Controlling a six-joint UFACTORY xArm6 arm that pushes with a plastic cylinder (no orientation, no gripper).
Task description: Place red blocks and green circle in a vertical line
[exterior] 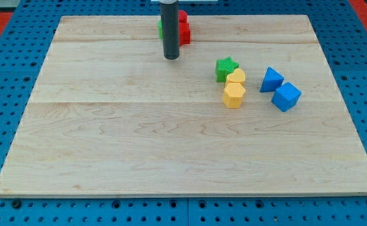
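Observation:
My tip rests on the wooden board near the view's top centre. Right behind it, toward the view's top, red blocks stand partly hidden by the rod; their shapes cannot be made out. A sliver of a green block shows at the rod's left edge, most of it hidden. The tip is just below this cluster, close to it; I cannot tell if it touches.
A green star block sits right of centre, touching a yellow heart-like block and a yellow hexagon below it. A blue triangle block and a blue cube lie further right.

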